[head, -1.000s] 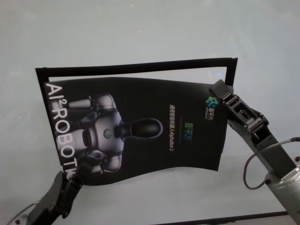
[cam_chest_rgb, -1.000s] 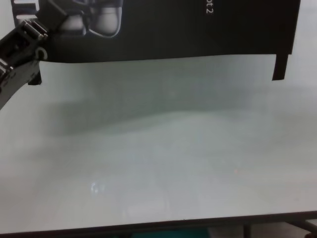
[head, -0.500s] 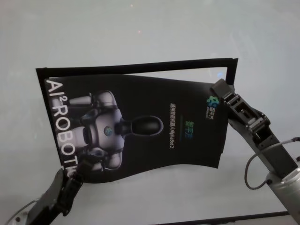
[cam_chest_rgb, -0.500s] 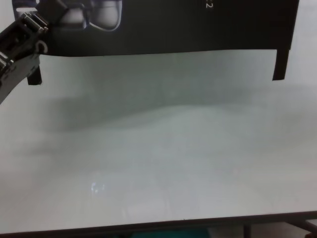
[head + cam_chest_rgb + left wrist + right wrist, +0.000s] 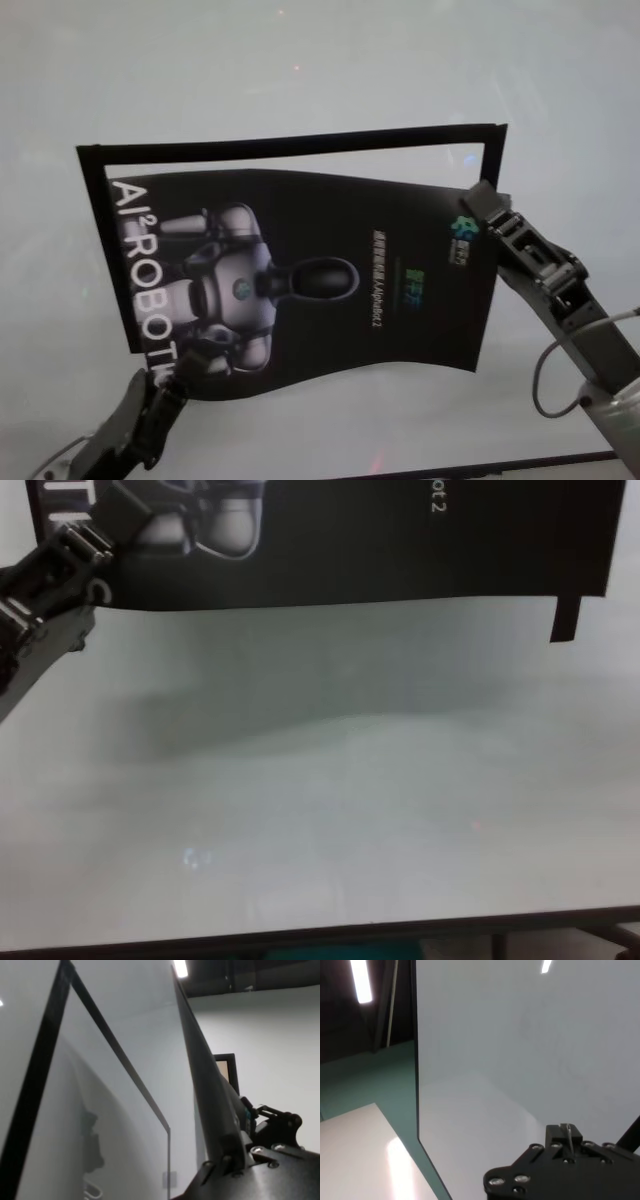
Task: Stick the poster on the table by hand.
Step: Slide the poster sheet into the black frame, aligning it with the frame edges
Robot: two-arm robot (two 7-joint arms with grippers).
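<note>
The poster [image 5: 320,270] is a black glossy sheet with a grey-white robot picture and white "AI² ROBOT" letters. It hangs slightly bowed above the white table [image 5: 300,60]. My left gripper [image 5: 165,385] is shut on its near left corner, by the big letters. My right gripper [image 5: 480,205] is shut on its far right corner, beside the small logo. In the chest view the poster's [image 5: 350,540] lower edge hovers over the table [image 5: 320,800], with the left gripper [image 5: 105,530] at its corner. The left wrist view shows the poster [image 5: 205,1085] edge-on.
Narrow black strips [image 5: 290,143] lie on the table as a frame along the far, left and right sides behind the poster; one end shows in the chest view [image 5: 564,618]. The table's dark front edge [image 5: 320,935] runs near me. The right wrist view shows the table's side edge [image 5: 416,1060].
Both arms have carried the poster a little to the right and toward me. Its far edge now sits lower against the far strip. Both grips are unchanged.
</note>
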